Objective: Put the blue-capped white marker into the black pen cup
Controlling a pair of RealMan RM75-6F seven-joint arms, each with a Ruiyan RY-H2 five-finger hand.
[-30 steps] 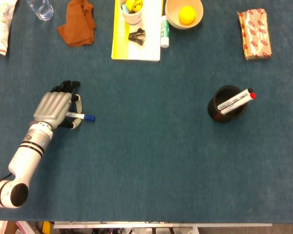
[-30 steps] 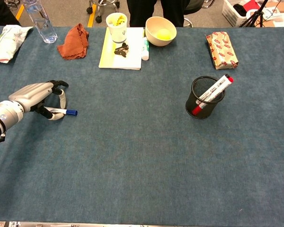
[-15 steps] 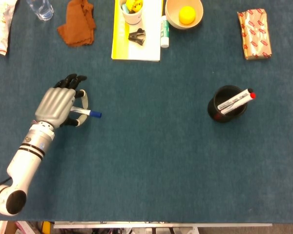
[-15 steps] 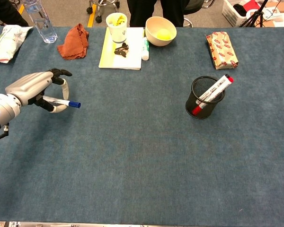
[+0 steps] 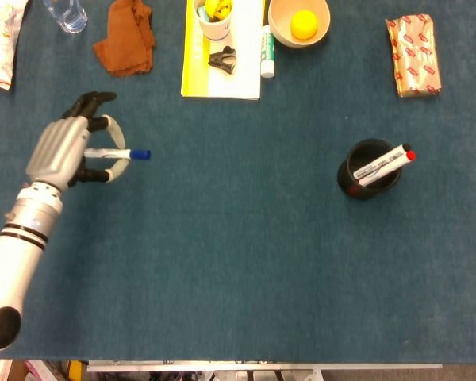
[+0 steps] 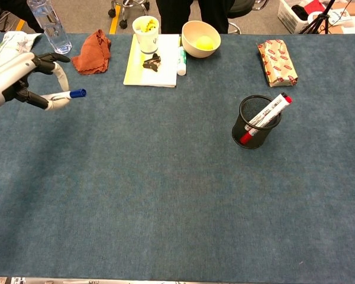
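My left hand (image 5: 63,151) (image 6: 15,74) holds the blue-capped white marker (image 5: 119,155) (image 6: 66,94) above the table at the left side, the marker lying roughly level with its blue cap pointing right. The black mesh pen cup (image 5: 369,170) (image 6: 255,122) stands far to the right on the blue cloth, with a red-capped white marker (image 5: 385,165) (image 6: 268,113) leaning out of it. My right hand appears in neither view.
Along the back stand a water bottle (image 6: 49,26), an orange cloth (image 5: 127,36), a yellow pad (image 5: 222,79) with a cup and black clip, a glue stick (image 5: 266,49), a bowl (image 5: 298,21) and a wrapped packet (image 5: 413,55). A white bag (image 5: 0,40) lies far left.
My left hand has lifted the blue-capped marker off the cloth and risen with it, drifting left in the chest view. Nothing else has moved.
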